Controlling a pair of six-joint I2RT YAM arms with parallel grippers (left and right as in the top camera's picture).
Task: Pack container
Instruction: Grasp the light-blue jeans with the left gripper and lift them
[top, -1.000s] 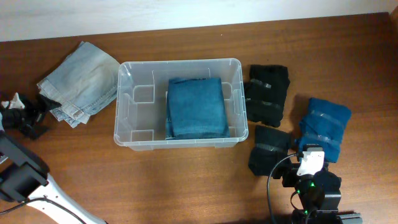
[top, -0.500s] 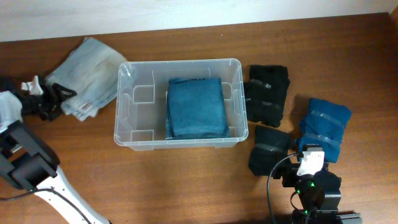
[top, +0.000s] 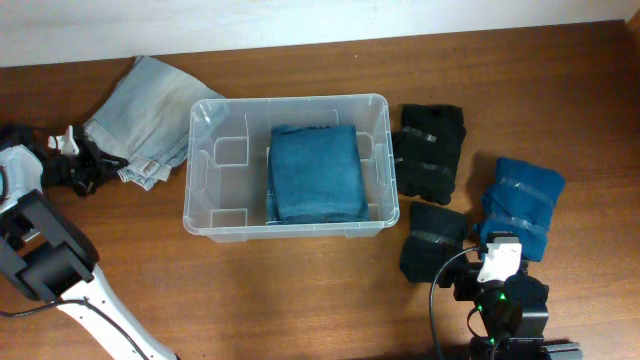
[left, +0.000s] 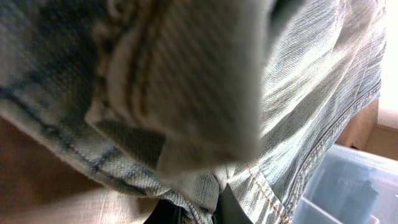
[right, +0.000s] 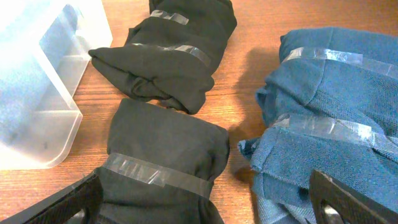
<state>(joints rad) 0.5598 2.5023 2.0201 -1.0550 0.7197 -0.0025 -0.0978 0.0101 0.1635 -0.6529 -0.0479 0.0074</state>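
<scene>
The clear container (top: 196, 170) stands mid-table with a folded blue cloth (top: 315, 172) in its right half. Light denim jeans (top: 145, 105) lie to its left. My left gripper (top: 95, 162) is shut on the jeans' near-left edge. In the left wrist view the denim (left: 205, 81) fills the frame, pinched in the gripper (left: 198, 214), and the container's corner (left: 348, 186) shows at lower right. My right gripper (right: 208, 211) stands open, low over a taped black bundle (right: 165, 158), with nothing between its fingers.
A second black bundle (top: 430, 150) lies right of the container and a taped blue bundle (top: 525, 205) farther right. The right arm's base (top: 500, 295) is at the front right. A pale wall runs along the table's far edge.
My left gripper has moved right onto the jeans and shut on their edge. The jeans have shifted and bunched towards the container. The right arm has not moved.
</scene>
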